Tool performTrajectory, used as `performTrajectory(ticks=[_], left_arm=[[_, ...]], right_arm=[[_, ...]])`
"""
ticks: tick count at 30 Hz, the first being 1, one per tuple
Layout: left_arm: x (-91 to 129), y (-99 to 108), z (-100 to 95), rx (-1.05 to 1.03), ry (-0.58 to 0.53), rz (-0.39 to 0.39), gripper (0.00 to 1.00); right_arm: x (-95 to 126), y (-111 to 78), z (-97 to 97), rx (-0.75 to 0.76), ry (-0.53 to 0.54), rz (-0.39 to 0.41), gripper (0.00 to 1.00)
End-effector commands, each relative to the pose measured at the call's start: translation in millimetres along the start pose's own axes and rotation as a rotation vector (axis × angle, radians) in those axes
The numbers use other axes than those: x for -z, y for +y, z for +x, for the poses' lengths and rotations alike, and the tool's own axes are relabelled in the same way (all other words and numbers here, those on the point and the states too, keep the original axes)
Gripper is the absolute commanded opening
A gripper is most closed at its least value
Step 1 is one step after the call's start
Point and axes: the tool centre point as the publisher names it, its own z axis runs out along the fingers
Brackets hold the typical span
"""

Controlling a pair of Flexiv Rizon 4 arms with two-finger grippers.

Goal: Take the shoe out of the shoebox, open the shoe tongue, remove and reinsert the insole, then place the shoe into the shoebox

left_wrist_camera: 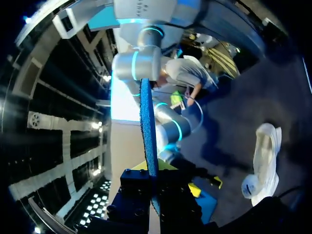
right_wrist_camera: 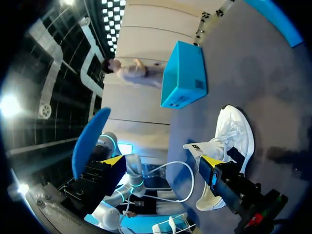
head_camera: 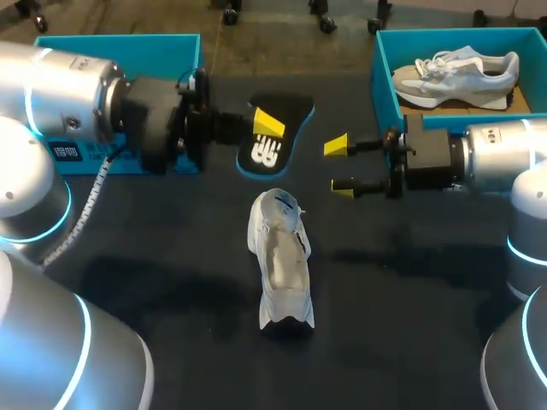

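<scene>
Shoe [head_camera: 280, 260] lies on the dark counter [head_camera: 410, 325] about the middle, stretched from far to near with its opening turned up. It is nearer to me than both sets of jaws, and neither touches it.

My left jaws are pinching the insole [head_camera: 278, 141]. In the left wrist view I see it edge-on [left_wrist_camera: 148, 131], a thin blue strip standing up between the fingers, and in the head view one yellow tip [head_camera: 267, 122] sits against its black face. The insole hangs just on the far side of the shoe and apart from it.

My right jaws are spread wide with nothing between them. One yellow tip [head_camera: 336, 145] is on the far side and the other [head_camera: 344, 190] on the near side. They sit right of the insole, and the shoe lies to their near left.

A second shoe [head_camera: 457, 75] rests in the shoebox [head_camera: 385, 81] at far right. A blue box [head_camera: 120, 43] stands at far left behind my left arm.
</scene>
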Motion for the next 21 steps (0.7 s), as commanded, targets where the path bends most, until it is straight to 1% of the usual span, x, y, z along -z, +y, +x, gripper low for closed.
performTrajectory(ticks=[1,2,14,15,17,21], left_arm=[[1,21,30.0,-0.033,-0.024,-0.01,0.0],[2,24,34.3,-0.061,-0.015,-0.013,0.0],[2,24,34.3,-0.061,-0.015,-0.013,0.0],[-3,25,41.5,-0.102,-0.005,-0.017,0.0],[-8,28,54.3,-0.133,-0.056,0.008,0.0],[-10,28,72.9,-0.174,-0.051,0.003,0.0]], right_arm=[[-2,-0.1,-0.3,-0.001,-0.001,-0.002,1.0],[-2,-0.1,-0.3,-0.001,-0.001,-0.002,1.0],[-2,-0.1,-0.3,-0.001,-0.001,-0.002,1.0],[-2,-0.1,-0.3,-0.001,-0.001,-0.002,1.0],[-2,-0.1,-0.3,-0.001,-0.001,-0.002,1.0],[-3,2.3,-0.7,-0.005,0.009,-0.001,1.0]])
